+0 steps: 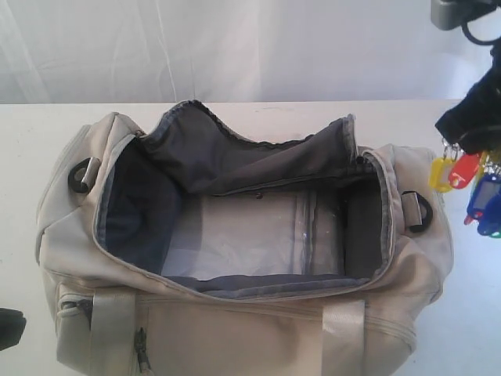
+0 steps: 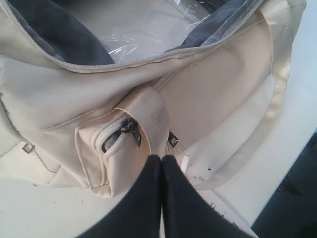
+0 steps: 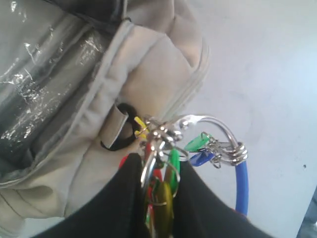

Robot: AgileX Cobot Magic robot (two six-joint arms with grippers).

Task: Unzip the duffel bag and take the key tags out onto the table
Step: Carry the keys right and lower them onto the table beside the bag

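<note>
Exterior: the duffel bag (image 1: 235,329) gapes unzipped; at its three o'clock your right gripper (image 1: 470,145) dangles the key tags (image 1: 468,184) over the table (image 1: 462,329). Left wrist: left gripper (image 2: 161,159) clenched, empty, by the bag's pocket (image 2: 106,158). Right wrist: jaws pinch the rings (image 3: 218,126); light, loose, slippery, so grip metal

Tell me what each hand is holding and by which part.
The right hand holds the key tags by their metal rings, tags dangling. The left hand is shut, empty, by the bag's pocket.
</note>
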